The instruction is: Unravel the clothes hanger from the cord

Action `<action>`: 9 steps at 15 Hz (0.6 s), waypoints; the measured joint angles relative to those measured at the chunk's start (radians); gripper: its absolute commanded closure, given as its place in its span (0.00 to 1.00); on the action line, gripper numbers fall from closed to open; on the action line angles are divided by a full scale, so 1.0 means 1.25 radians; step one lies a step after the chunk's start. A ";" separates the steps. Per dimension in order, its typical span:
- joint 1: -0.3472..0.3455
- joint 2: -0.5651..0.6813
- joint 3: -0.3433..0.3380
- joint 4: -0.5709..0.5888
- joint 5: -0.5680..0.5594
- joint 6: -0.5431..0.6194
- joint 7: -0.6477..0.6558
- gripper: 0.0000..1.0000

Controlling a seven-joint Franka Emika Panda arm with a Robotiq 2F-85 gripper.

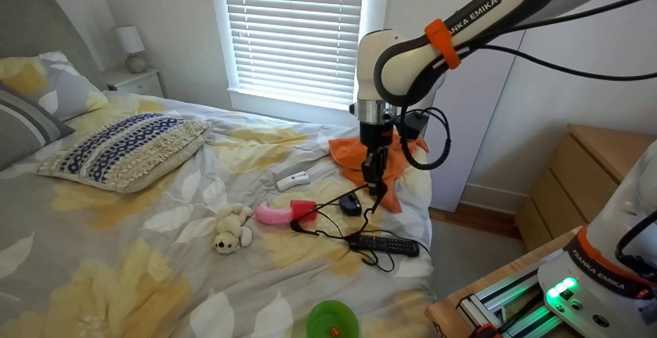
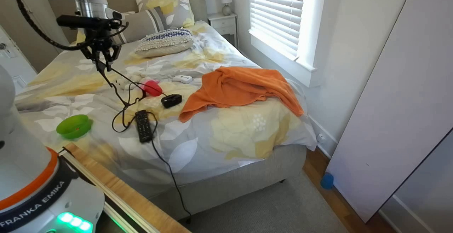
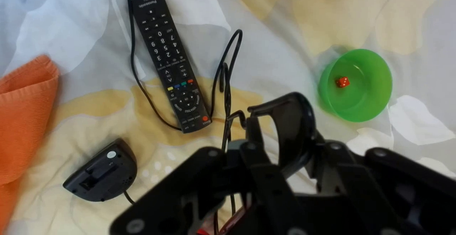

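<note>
pinching, with the black, two-fingered gripper (image 2: 102,67), one end of the thin, dark, rigid clothes hanger (image 3: 297,129), holding that end clear of the grey-and-yellow, floral-fabric bed (image 1: 287,271). slanting down, hook side low among loops of the long, thin, black, flexible cord (image 3: 133,49); probably held high to let loops drop free. cannot tell whether threaded through the hanger or merely lying across. following the cord outward: passing beneath the black, rectangular, plastic remote (image 3: 171,62), so perhaps weighted there; apparently joined to the squat, black, half-round plastic device (image 3: 103,172), likely dragged by any pull.
</note>
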 measured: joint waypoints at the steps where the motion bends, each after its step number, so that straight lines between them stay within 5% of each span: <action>1: 0.000 -0.001 0.000 0.002 0.000 0.000 0.000 1.00; 9: 0.001 -0.040 0.000 0.022 0.002 -0.001 0.001 0.98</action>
